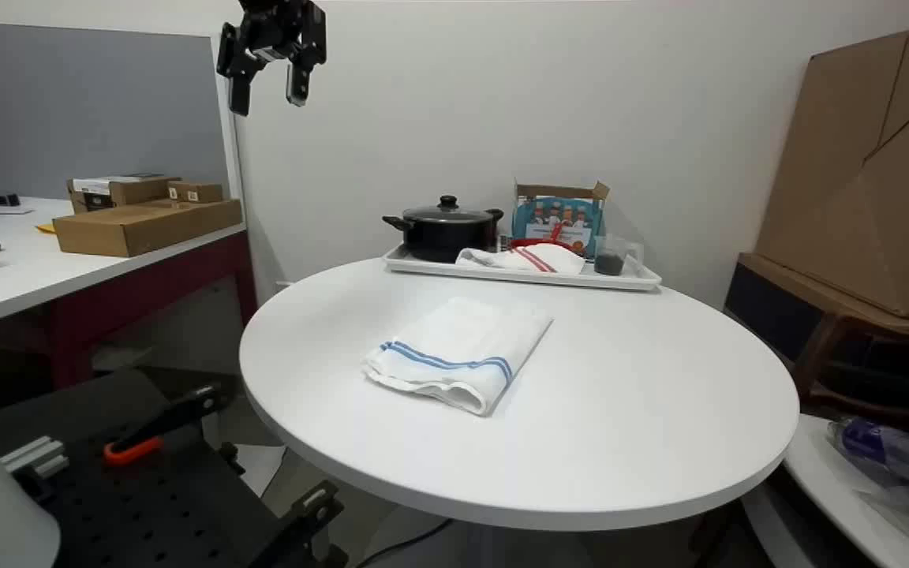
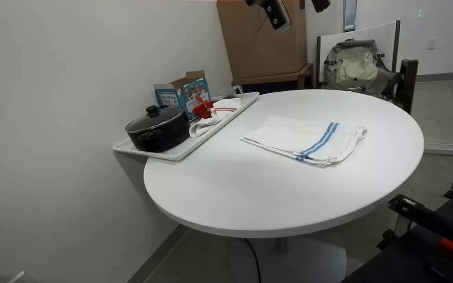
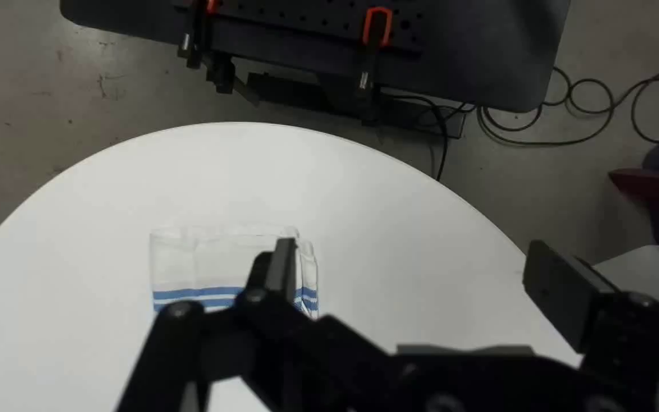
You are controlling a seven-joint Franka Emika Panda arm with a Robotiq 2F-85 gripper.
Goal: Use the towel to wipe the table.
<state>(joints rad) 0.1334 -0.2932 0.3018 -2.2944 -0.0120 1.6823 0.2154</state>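
The white towel [image 1: 458, 349] lies folded near the middle of the round white table [image 1: 644, 402], two blue stripes running across one end. I hang my gripper [image 1: 268, 104] well above table height, pointing down, jaws spread wide with only air between them. Beside the wall [image 1: 675, 134], a white tray [image 1: 502, 276] at the table's rim carries a lidded black pot [image 1: 447, 235] (its contents are hidden from me), a red-striped cloth [image 1: 553, 259], an open blue cardboard box [image 1: 561, 214] and a clear container [image 1: 611, 259] with something dark inside.
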